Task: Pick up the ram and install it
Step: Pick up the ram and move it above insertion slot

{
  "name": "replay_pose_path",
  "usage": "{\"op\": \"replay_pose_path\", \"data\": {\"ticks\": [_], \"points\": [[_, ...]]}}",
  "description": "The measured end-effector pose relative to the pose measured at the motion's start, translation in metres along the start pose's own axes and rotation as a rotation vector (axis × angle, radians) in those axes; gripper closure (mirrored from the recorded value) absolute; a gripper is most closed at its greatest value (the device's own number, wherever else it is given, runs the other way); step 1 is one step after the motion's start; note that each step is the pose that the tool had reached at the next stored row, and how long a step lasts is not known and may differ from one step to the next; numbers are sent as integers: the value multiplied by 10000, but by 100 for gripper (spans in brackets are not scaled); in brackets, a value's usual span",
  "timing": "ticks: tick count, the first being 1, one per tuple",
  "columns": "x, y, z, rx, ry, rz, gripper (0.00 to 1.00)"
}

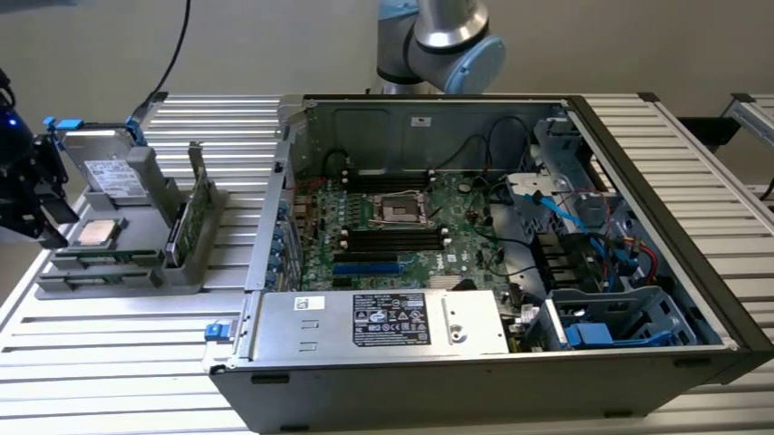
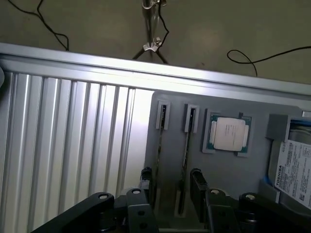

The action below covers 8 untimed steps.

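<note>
Item 1. My gripper (image 2: pixel 171 183): fingers (image 2: pixel 146 180) stood apart, clamped on nothing, poised over the parts holder at the exterior view's left.

Item 2. Parts holder (image 1: pixel 72 281): grey, moulded, resting on the slatted aluminium table (image 1: pixel 109 362).

Item 3. Hard drive (image 1: pixel 115 172): stood at the holder's far end, white label up. The wrist view showed the label's edge.

Item 4. Processor (image 1: pixel 97 233): square, silver-topped, lay flat in its own recess of the holder, beside the memory slots.

Item 5. The ram (image 2: pixel 186 145): stood on edge in a holder slot, seen by my wrist camera as a thin dark line running into the gap between my fingers. No finger touched it. In the exterior view it was one of the two low green strips at the holder's near end.

Item 6. Second memory stick (image 2: pixel 160 145): on edge in the neighbouring slot, parallel to the ram, just beside one finger.

Item 7. Computer case (image 1: pixel 484 385): lay on its side, panel off, to the exterior view's right of the holder.

Item 8. Motherboard (image 1: pixel 466 245): green, flat in the case, with black memory slots on either side of the processor socket (image 1: pixel 400 210).

Item 9. Power supply (image 1: pixel 375 322): silver box along the case's near edge.

Item 10. My arm (image 1: pixel 441 36): a grey joint showed behind the case.
</note>
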<state>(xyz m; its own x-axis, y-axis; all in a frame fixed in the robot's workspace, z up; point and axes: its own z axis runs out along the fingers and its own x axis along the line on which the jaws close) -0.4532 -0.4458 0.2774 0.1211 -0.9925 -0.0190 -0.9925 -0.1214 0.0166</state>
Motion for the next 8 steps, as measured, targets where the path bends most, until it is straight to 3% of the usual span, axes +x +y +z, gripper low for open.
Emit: {"op": "replay_pose_path", "data": {"ticks": [8], "points": [[26,-20,163,7,1,-60,55]]}}
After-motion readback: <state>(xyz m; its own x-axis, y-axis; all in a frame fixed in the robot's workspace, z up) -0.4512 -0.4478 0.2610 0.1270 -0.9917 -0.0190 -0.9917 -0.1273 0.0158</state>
